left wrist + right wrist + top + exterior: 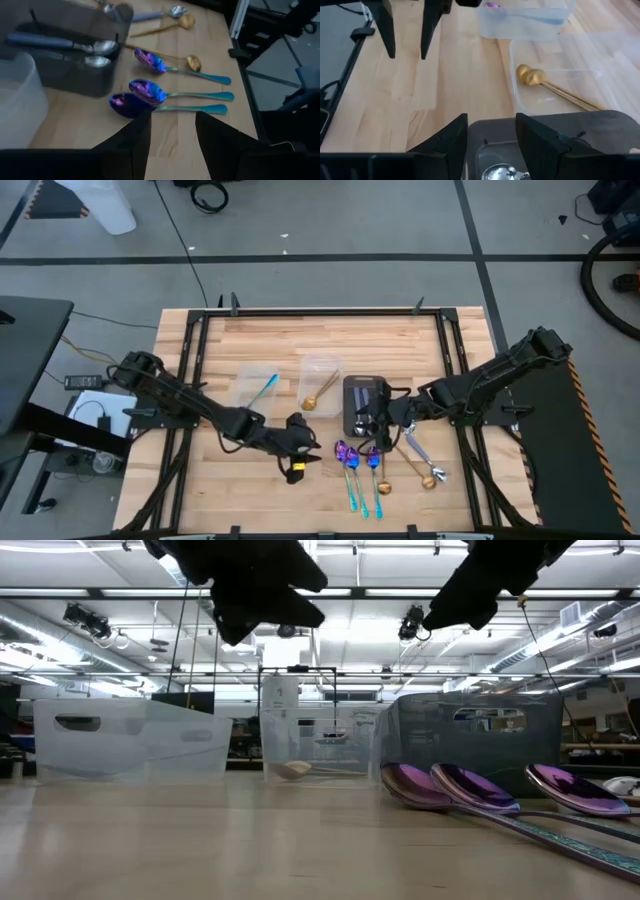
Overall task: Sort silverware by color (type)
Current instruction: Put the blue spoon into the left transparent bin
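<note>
A pale wooden table (270,340) carries two clear tubs (252,387), a dark tray (365,403), and loose spoons (352,465).

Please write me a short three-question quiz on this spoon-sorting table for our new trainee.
1. True or false: the gold spoons in the middle clear tub are the only gold ones in view.
2. How many purple-bowled spoons lie loose on the table in the left wrist view?
3. Which container is the right gripper over? A) the left clear tub B) the dark grey tray C) bare table

Key
1. False: gold spoons also lie loose on the table.
2. Three.
3. B. Its fingers are apart and hold nothing; silver spoons lie in that tray.
</note>
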Robot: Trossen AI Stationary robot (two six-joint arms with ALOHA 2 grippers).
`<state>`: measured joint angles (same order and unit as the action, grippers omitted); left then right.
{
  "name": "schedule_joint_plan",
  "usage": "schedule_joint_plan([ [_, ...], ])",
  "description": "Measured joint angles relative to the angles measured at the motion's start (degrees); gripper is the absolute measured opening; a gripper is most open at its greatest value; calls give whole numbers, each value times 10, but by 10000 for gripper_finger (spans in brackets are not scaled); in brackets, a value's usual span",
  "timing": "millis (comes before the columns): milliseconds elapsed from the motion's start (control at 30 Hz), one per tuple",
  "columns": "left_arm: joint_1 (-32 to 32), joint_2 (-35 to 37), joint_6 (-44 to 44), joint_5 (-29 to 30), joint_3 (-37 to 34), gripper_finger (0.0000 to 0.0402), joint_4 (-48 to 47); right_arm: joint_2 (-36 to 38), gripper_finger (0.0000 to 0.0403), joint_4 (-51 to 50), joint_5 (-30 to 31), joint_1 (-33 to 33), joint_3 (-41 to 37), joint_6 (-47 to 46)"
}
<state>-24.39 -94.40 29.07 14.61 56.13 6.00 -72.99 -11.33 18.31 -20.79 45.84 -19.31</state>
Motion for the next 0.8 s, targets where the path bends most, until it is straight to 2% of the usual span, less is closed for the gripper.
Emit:
schedule_joint_plan([
  [200,-4,-54,12,2,51,162,0,0,176,-42,0,-21,0,-2],
  [367,-3,-85,-30,-1,81,162,-2,0,176,-87,0,-34,0,-12],
  [667,-2,-123,-206,-9,107,162,8,0,176,-118,-2,-44,0,-59],
  [800,6,-135,-253,-8,106,162,27,0,176,-123,-2,-44,0,-87],
])
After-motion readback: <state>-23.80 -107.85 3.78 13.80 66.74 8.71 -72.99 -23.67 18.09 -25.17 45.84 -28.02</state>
